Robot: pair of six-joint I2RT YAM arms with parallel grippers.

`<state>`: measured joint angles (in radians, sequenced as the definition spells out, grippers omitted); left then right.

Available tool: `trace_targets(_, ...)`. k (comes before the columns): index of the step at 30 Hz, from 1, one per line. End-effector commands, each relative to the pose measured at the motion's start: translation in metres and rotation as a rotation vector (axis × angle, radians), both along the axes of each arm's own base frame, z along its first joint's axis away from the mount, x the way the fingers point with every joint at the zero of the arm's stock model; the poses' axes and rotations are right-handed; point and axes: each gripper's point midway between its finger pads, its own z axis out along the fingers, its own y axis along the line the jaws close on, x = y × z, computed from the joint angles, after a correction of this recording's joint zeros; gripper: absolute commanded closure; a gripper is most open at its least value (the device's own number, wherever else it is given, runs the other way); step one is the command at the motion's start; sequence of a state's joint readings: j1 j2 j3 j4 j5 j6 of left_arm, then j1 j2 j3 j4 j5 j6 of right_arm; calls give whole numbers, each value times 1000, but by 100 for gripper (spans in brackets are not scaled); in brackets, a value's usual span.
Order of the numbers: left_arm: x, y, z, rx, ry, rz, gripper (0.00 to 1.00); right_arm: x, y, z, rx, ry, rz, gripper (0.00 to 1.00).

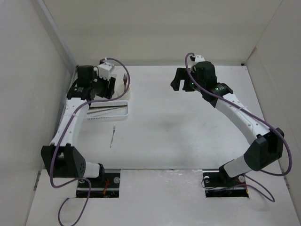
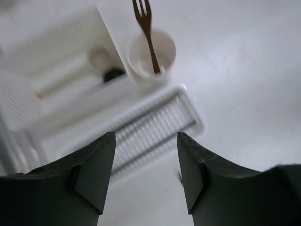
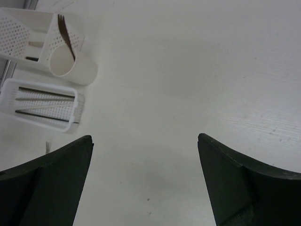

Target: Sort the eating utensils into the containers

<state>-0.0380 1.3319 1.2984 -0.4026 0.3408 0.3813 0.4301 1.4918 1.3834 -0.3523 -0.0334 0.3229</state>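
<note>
Left wrist view: the white rectangular open box point(image 2: 66, 42) is blurred and cut by the left edge, so its contents are indistinct. Top view: the left arm point(image 1: 88, 88) covers that box. Right wrist view: only one end of the small thin metal fork point(image 3: 47, 147) shows.

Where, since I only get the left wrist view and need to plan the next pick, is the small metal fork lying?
Observer: The small metal fork lies loose on the table, apart from the ribbed tray, on the tray's side nearer the arm bases.
Operator: That tray is blurred for me. Is anything in it?
Observer: Yes, the right wrist view shows dark chopsticks lying lengthwise inside it.
</note>
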Motion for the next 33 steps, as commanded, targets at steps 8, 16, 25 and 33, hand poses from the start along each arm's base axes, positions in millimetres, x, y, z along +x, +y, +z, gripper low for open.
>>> trace_targets(8, -120, -12, -155, 163, 757, -4, 46, -40, 35, 8, 29, -1, 44, 2)
trace_targets(16, -140, -9, -194, 273, 774, -19, 47, -64, 31, 12, 33, 12, 4, 2)
trace_targets(25, -156, 8, -229, 353, 803, 1, 49, -70, 17, 11, 16, 12, -44, 2)
trace_targets(33, -146, 5, -240, 336, 796, -8, 70, -63, 21, 16, 0, 4, -35, 2)
